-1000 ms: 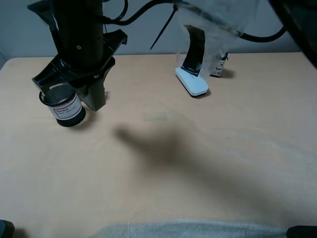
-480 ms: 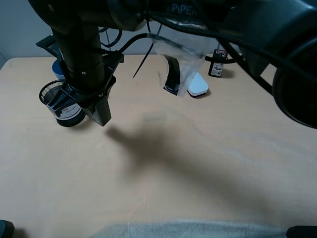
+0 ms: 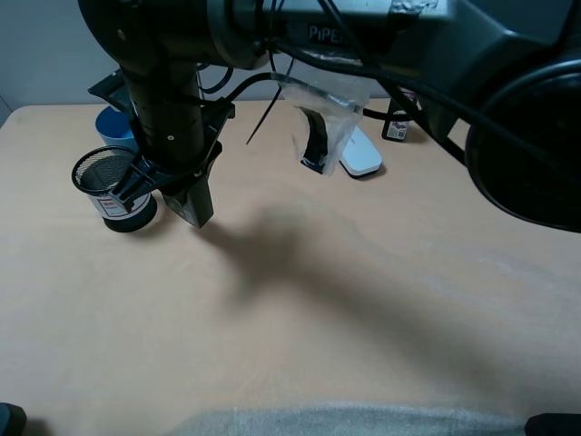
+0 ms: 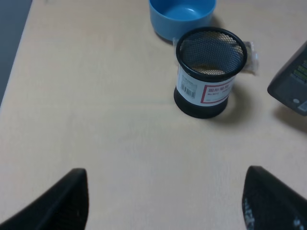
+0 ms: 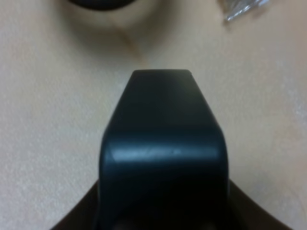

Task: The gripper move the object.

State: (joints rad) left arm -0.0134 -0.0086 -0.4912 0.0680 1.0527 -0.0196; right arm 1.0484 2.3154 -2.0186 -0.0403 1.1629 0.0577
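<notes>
The fingers of the right gripper point straight down, low over the pale wooden tabletop, after a move down over the left of the scene. The right wrist view shows only one black block filling the middle of the picture, so it cannot be told whether the tip touches the wood. A dark, box-like object is held between the fingers.

Just beside these fingers stands a black mesh cup, upright, with a white label around its lower wall. Beyond the cup, farther from the fingers, sits a blue bowl.

The left gripper hangs with its fingers spread wide and empty. The mesh cup lies ahead of them and well apart, a small clear packet showing just behind the cup.

The bottle, dark with a pale label, stands upright at the back of the tabletop, well apart from both pairs of fingers and partly hidden behind the right arm and its cables. Between the bottle and the right fingers lies a white device. A clear plastic bag with something black inside hangs under the arm.
</notes>
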